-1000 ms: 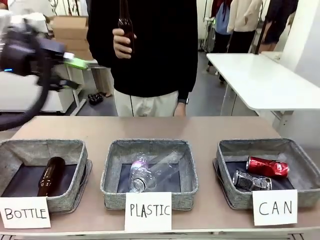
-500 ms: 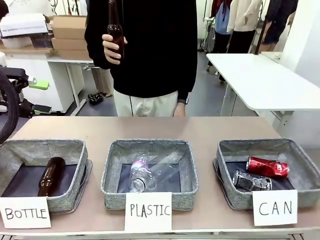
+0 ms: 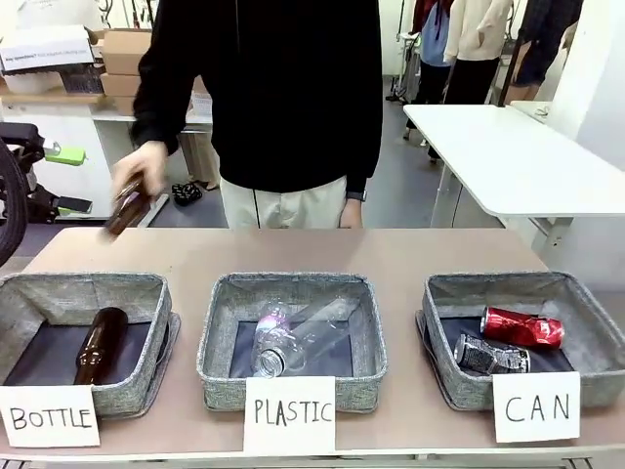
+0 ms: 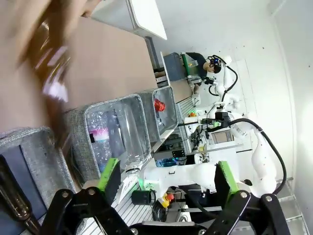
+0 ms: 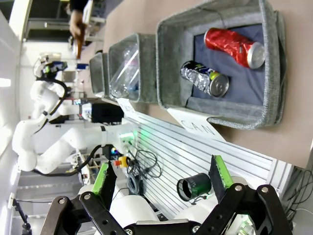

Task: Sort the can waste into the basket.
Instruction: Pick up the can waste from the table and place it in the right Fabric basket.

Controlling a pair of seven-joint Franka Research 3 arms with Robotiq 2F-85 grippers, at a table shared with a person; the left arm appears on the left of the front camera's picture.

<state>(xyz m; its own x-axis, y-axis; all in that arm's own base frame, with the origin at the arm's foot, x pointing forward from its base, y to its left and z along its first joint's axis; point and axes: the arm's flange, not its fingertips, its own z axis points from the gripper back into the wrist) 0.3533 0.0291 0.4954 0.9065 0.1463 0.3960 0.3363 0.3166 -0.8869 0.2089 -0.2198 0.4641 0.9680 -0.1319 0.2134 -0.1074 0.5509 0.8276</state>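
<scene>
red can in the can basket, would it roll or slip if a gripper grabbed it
The red can lies on its side, so a nudge could roll it, though its dents probably limit that. Crushed thin metal likely gives further under a squeeze. It looks empty, so probably light.

My right tool [image 5: 164, 181] hangs wide open off the tabletop [image 5: 293, 139] edge, nothing between its pads. Beyond it I see the CAN basket [image 5: 271, 63] holding the red can [image 5: 234, 45] and the black-and-silver can [image 5: 205, 78], lying side by side.
</scene>
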